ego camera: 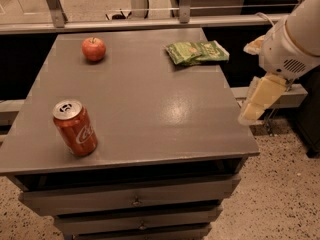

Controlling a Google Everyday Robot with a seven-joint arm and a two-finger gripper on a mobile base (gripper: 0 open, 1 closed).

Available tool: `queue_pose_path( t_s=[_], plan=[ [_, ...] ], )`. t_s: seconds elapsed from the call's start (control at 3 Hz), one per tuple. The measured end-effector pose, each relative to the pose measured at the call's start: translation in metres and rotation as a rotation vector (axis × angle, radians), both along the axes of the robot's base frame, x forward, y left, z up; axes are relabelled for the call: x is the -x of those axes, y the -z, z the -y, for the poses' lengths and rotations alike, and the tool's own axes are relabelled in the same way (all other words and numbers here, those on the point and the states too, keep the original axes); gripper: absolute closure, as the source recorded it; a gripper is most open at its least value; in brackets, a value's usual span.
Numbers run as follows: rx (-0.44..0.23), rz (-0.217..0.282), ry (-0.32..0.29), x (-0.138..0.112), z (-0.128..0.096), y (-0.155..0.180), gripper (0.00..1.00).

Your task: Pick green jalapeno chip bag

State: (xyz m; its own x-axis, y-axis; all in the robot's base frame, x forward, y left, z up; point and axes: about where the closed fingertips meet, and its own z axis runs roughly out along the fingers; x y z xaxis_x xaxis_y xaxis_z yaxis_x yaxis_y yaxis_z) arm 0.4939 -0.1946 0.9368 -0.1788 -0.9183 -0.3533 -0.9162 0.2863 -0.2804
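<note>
The green jalapeno chip bag (196, 52) lies flat at the far right of the grey table top (150, 99), near its right edge. My gripper (256, 100) hangs from the white arm (295, 39) off the table's right side. It is beside the right edge, nearer to the camera than the bag and apart from it. It holds nothing that I can see.
A red apple (94, 49) sits at the far left of the table. A red soda can (75, 128) stands at the front left. Drawers (135, 200) are below the top. A rail (150, 23) runs behind the table. Speckled floor lies to the right.
</note>
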Motion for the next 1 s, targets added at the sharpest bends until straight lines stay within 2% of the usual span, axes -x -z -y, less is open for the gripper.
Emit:
queue_pose_path(
  t_s=[0.33,1.0],
  plan=[
    [-0.113,0.043,0.001,-0.055,-0.012,0.018,0.00],
    [-0.353,0.080,0.033,-0.154,-0.032,0.033,0.00]
  ],
)
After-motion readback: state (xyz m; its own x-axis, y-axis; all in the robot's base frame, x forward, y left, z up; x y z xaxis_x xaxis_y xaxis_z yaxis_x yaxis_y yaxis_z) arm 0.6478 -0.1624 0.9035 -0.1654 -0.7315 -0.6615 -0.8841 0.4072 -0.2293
